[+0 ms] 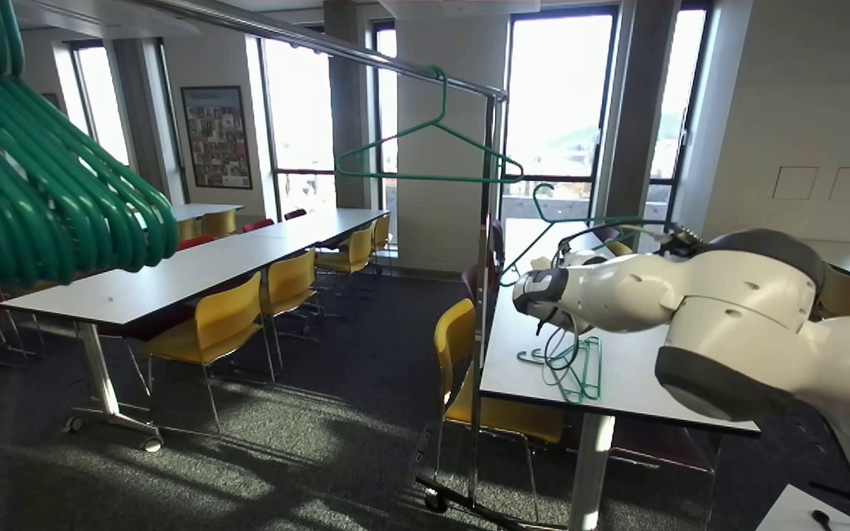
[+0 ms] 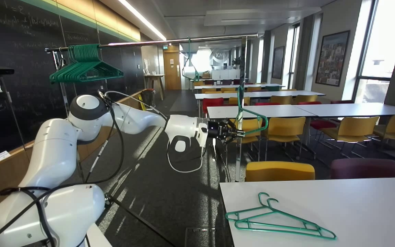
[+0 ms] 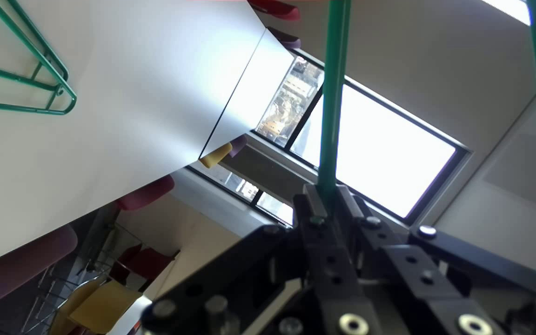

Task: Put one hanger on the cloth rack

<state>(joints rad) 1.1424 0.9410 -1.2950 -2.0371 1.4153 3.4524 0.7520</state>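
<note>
Hanger (image 3: 334, 93) is pinched in the tightly closed claw (image 3: 328, 194), near the cloth rack (image 1: 366, 55). White table (image 2: 372, 206), sunlit floor (image 1: 307, 402), blackboard (image 2: 36, 55) — we count two hangers (image 2: 293, 216) on the table, a lone hanger (image 1: 429, 177) on the rack, plus a bunch (image 2: 87, 59) too packed to tally.

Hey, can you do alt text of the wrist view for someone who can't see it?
Black jaws grip one tube of a green clothes hanger. At the picture's left, parts of other green hangers lie on a white table; beyond are red and yellow chairs and bright windows.
</note>
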